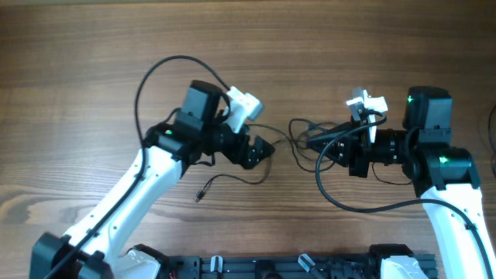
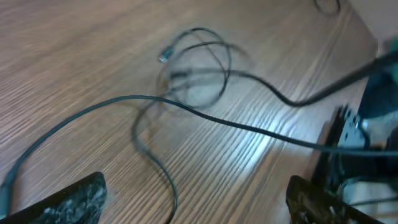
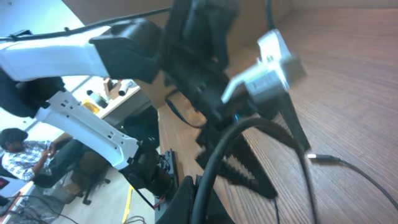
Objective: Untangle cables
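Thin black cables (image 1: 297,130) lie tangled on the wooden table between my two grippers. One loose cable (image 1: 232,179) ends in a small plug near the left arm. My left gripper (image 1: 263,151) is open just left of the tangle. In the left wrist view its fingers (image 2: 74,199) stand wide apart over the table, a cable strand (image 2: 163,177) runs between them, and the looped tangle (image 2: 199,65) lies further off. My right gripper (image 1: 312,143) is shut, and the arm's own wire arches past its jaws. A plug (image 3: 323,159) rests on the wood beyond.
Thick black arm wires (image 1: 167,66) (image 1: 349,203) loop over the left arm and under the right arm. A rail (image 1: 256,265) runs along the table's front edge. People and chairs (image 3: 25,158) show past the table's edge in the right wrist view.
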